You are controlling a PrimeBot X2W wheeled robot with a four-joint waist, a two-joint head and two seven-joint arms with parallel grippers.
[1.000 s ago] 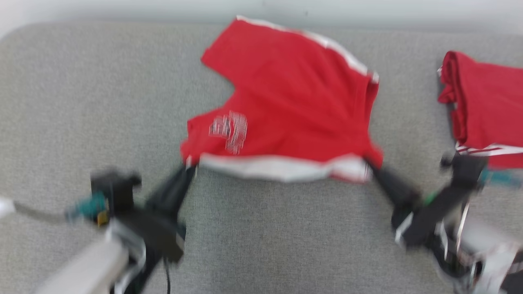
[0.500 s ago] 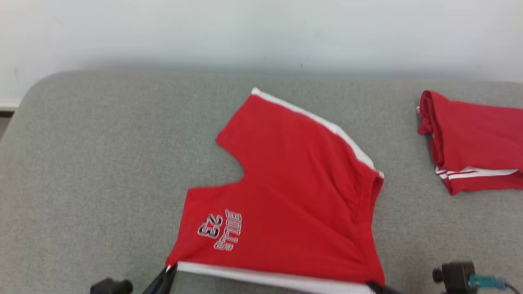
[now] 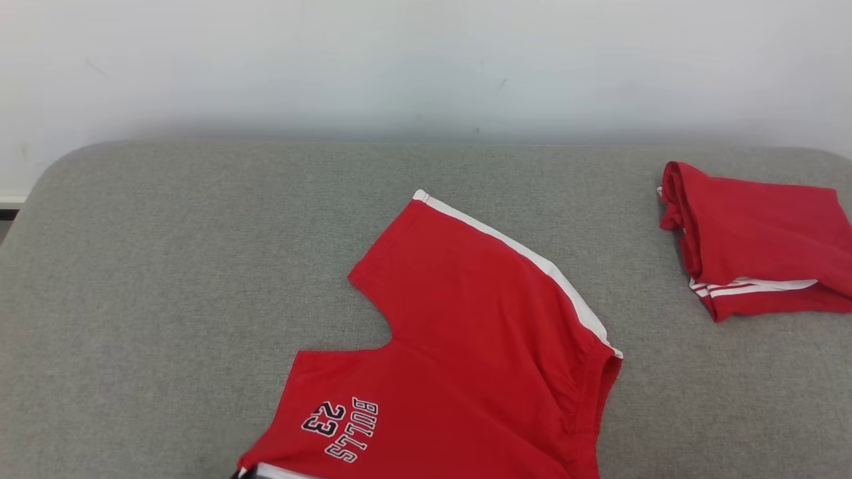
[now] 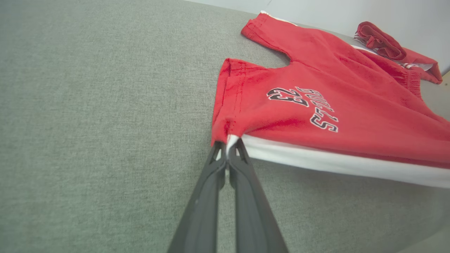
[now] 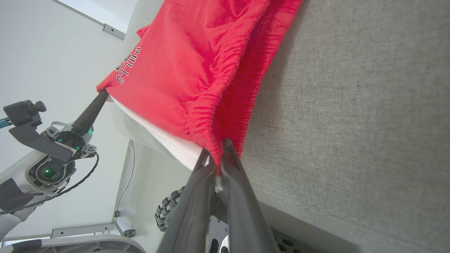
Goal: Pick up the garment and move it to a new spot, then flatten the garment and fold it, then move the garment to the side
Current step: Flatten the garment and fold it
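Note:
The garment is a pair of red shorts with white side stripes and a "BULLS 23" print, spread on the grey padded table. In the left wrist view my left gripper is shut on the garment at the leg-hem corner where the white stripe ends. My right gripper is shut on the gathered waistband corner of the garment. The striped near edge is stretched between both grippers at the table's front edge. In the right wrist view the left gripper shows holding the far corner.
A second red garment, folded, lies at the right end of the table, also seen in the left wrist view. A white wall stands behind the table. The robot's base wheels sit below the table's front edge.
The head camera has tilted up, so the garment sits lower in the picture and both grippers have slipped below its bottom edge. Both grippers keep their hold on the garment's corners.

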